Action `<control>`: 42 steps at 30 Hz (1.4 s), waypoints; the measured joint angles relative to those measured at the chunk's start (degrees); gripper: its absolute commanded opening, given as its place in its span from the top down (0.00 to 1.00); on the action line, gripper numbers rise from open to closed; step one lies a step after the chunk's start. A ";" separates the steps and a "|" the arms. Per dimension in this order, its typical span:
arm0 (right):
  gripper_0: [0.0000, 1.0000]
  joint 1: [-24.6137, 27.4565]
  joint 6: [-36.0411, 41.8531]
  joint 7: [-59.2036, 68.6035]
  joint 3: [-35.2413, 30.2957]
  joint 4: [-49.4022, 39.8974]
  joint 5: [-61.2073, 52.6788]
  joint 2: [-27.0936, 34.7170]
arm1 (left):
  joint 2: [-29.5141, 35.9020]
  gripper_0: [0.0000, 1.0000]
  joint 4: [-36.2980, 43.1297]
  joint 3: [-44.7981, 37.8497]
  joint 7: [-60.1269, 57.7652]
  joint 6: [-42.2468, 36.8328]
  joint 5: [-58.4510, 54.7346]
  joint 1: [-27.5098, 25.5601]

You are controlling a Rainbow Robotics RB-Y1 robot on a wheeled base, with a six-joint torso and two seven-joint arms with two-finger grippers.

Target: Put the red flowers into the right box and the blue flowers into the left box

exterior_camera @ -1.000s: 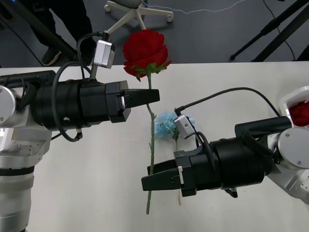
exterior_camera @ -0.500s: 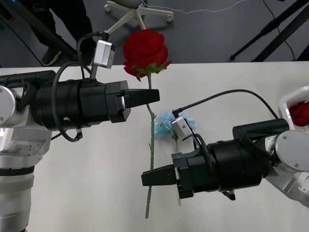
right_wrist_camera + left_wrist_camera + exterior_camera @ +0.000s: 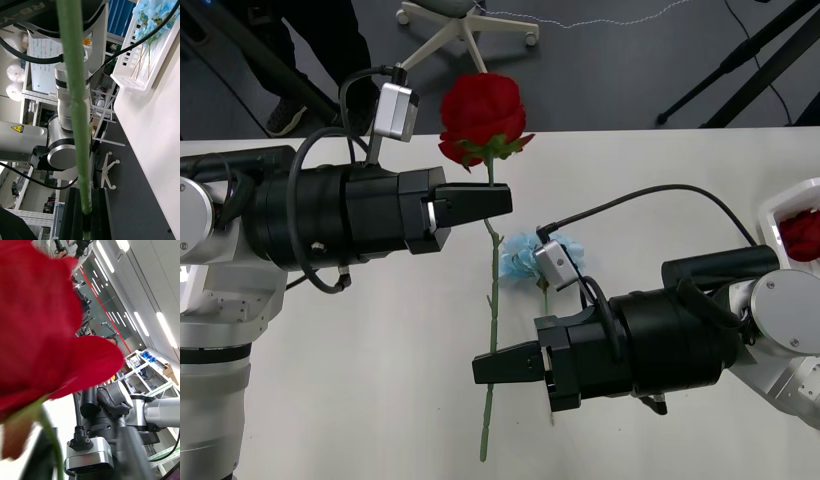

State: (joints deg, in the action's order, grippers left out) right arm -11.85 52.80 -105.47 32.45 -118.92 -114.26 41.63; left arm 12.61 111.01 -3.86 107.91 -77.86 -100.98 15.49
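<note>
A red rose [image 3: 483,115] hangs upright above the white table, its long green stem [image 3: 494,290] running down between my two arms. My left gripper [image 3: 495,202] sits at the stem just under the bloom, which looms close in the left wrist view [image 3: 41,315]. My right gripper [image 3: 485,368] is shut on the lower stem, seen rising from its fingertips [image 3: 77,93]. A blue flower [image 3: 530,255] lies on the table behind the stem. The right box [image 3: 780,205] holds a red flower [image 3: 802,235]. The left box [image 3: 131,80] holds blue flowers [image 3: 157,15].
The white table [image 3: 380,380] stretches wide under both arms. Beyond its far edge stand an office chair base [image 3: 465,25] and dark tripod legs [image 3: 740,70]. The right box sits at the table's right edge.
My right gripper has closed on the lower stem. Since then the bloom has shifted slightly down and the stem's tip hangs a little lower.
</note>
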 measured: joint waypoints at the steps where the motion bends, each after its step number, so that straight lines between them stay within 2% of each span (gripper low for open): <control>1: 1.00 0.00 0.00 0.00 0.00 0.00 0.00 0.00 | 0.00 0.00 0.00 0.00 0.00 0.00 0.00 0.00; 14: 1.00 0.01 -0.04 0.09 -0.12 0.00 0.02 0.03 | 0.00 0.00 0.00 0.00 0.00 0.00 0.00 0.00; 20: 1.00 0.01 1.59 3.29 -2.74 -0.02 3.32 0.76 | 0.00 0.00 0.00 0.00 0.00 0.00 0.00 0.00; 26: 1.00 0.09 13.10 12.08 -12.58 -0.11 9.40 2.65 | -0.26 0.00 -0.10 -0.78 -0.01 -0.10 0.00 -0.13; 30: 1.00 0.35 19.92 14.71 -20.22 -0.22 14.87 4.00 | -0.13 0.00 -0.11 -3.80 -0.01 -1.95 0.00 -0.13; 32: 1.00 0.43 25.67 17.25 -24.93 -0.11 18.62 4.43 | 0.69 0.00 -0.10 -5.58 -0.03 -2.41 0.00 -0.13; 42: 1.00 0.69 43.62 18.65 -43.62 10.43 30.47 6.52 | 13.42 0.00 -0.11 -12.55 -0.74 -8.08 4.11 -0.14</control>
State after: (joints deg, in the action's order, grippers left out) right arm -11.16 96.41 -86.81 -11.17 -108.48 -83.79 48.16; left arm 26.03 110.89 -16.41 107.17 -85.94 -96.87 15.35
